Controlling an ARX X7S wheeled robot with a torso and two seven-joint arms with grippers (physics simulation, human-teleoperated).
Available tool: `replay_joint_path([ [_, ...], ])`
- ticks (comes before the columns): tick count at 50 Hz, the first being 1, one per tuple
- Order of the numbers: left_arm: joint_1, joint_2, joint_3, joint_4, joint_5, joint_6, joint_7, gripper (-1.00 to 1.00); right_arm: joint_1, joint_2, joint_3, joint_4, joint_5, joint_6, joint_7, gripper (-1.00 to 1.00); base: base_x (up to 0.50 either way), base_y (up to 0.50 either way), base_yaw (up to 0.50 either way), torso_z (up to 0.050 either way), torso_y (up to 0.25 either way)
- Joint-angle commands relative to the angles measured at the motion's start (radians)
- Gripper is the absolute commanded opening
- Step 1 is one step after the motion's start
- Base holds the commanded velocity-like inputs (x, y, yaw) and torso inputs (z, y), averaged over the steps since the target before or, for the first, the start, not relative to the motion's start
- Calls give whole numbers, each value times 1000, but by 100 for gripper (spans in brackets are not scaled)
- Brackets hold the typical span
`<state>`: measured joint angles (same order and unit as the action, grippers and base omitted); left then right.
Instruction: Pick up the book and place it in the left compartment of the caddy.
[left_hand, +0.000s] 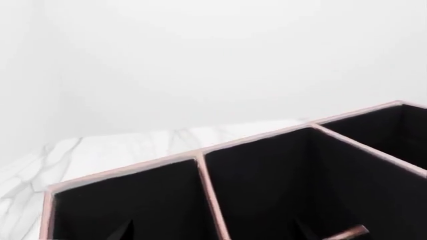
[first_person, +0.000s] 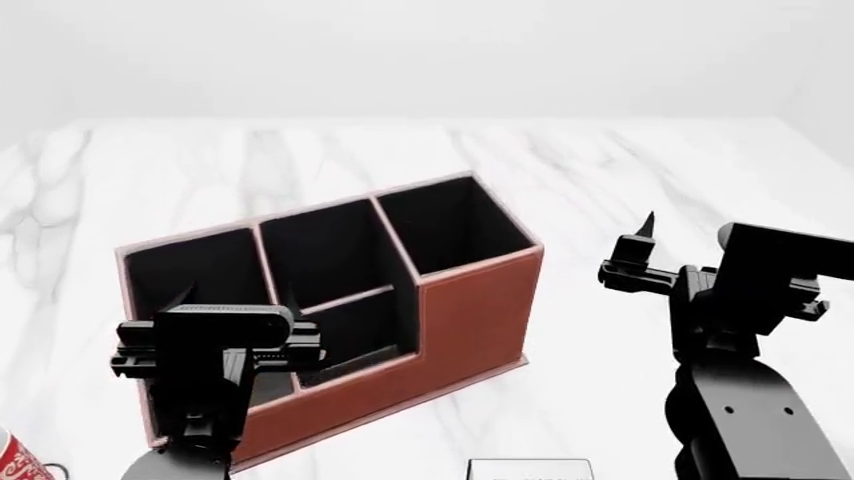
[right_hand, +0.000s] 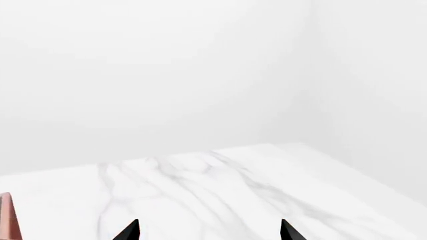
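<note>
**Caddy** (first_person: 467, 310): reddish-brown, leather-look box with a stepped front wall, black lining and a thin pale rim. It stood on the surface (first_person: 627, 170), skewed to the robot. Left compartment (first_person: 187, 270): long, narrow, tall-walled, and empty in the part visible.

**Book** (first_person: 530, 468): only a pale-edged sliver showed at the bottom edge of the head view, lying flat on the surface near the robot's base, apart from the caddy. Cover and thickness could not be judged.

**Surface**: white marble with grey veins, smooth and probably slippery.

**Mug** (first_person: 20, 462): red, at the near left corner, mostly cut off.

**Left gripper** (left_hand: 213, 231): hung over the caddy's near wall, jaws apart and empty, their tips pointing into the cells in the wrist view.

**Right gripper** (right_hand: 209, 231): clear of the caddy over bare surface, jaws wide and empty.

**Risks, as judged:**
- The book lay almost out of view; a reach for it would go half blind.
- A flat hardcover on smooth marble could skid from the jaws rather than lift.
- The left arm, low over the caddy, could knock or drag it.
- The narrow slot would catch a tilted book on its rim.
</note>
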<state>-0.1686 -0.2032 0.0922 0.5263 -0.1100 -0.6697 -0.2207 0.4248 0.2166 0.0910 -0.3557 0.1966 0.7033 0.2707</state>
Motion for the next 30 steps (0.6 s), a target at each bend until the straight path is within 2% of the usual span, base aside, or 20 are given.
replay_joint_path([
  [1, -1, -5, 2, 1, -6, -1, -6, 100, 8, 4, 1, 12, 10, 10, 4, 100, 500, 0, 0, 0, 0],
  [6, 0, -8, 2, -1, -8, 2, -8, 100, 6, 4, -1, 17, 7, 3, 11, 100, 500, 0, 0, 0, 0],
  [20, -4, -13, 1, 11, -26, -11, -8, 100, 7, 12, -11, 7, 15, 8, 9, 100, 0, 0, 0, 0, 1],
  [23, -22, -21, 5, 34, -46, -60, 9, 100, 1, 12, -11, 10, 18, 0, 7, 100, 0, 0, 0, 0, 0],
  [27, -84, -66, 38, 159, -67, -284, 26, 100, 4, 15, -16, 21, 20, 0, 3, 100, 0, 0, 0, 0, 0],
  [28, -115, -102, 69, 206, -77, -355, 52, 100, 6, 15, -18, 21, 20, 1, 3, 100, 0, 0, 0, 0, 0],
  [29, -116, -102, 69, 208, -78, -359, 51, 100, 6, 16, -19, 21, 21, 1, 3, 100, 0, 0, 0, 0, 0],
  [30, -152, -108, 32, 264, -162, -446, 124, 100, 7, 16, -21, 23, 21, 0, 2, 100, 0, 0, 0, 0, 0],
])
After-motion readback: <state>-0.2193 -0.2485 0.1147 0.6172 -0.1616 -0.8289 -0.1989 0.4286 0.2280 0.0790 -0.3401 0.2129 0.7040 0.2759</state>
